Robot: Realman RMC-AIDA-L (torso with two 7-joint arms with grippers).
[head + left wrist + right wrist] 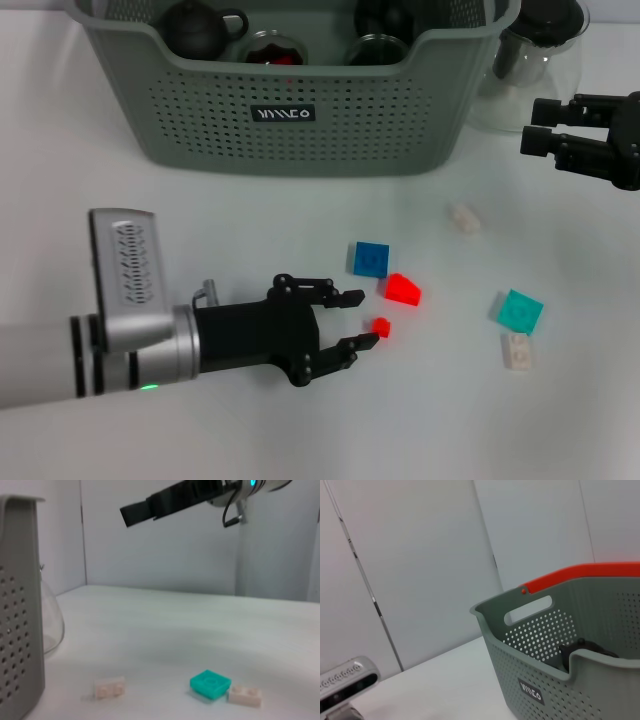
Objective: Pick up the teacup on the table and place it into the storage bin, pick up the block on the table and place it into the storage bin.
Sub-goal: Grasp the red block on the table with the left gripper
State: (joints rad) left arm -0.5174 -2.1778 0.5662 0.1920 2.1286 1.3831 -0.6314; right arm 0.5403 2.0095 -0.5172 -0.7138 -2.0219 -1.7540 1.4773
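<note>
The grey-green storage bin (300, 120) stands at the back of the table; it also shows in the right wrist view (560, 680) and the left wrist view (20, 605). It holds a dark teapot (200, 28) and glass cups (270, 46). No teacup shows on the table. My left gripper (358, 320) is open low over the table, its fingertips just short of a small red block (380, 326). A larger red block (403, 289) and a blue block (370, 258) lie close by. My right gripper (543, 125) hangs open and empty at the right, beside the bin.
A clear glass jug (530, 60) stands right of the bin. A teal block (520, 311), a white block (517, 351) and a beige block (463, 218) lie on the right; all three show in the left wrist view.
</note>
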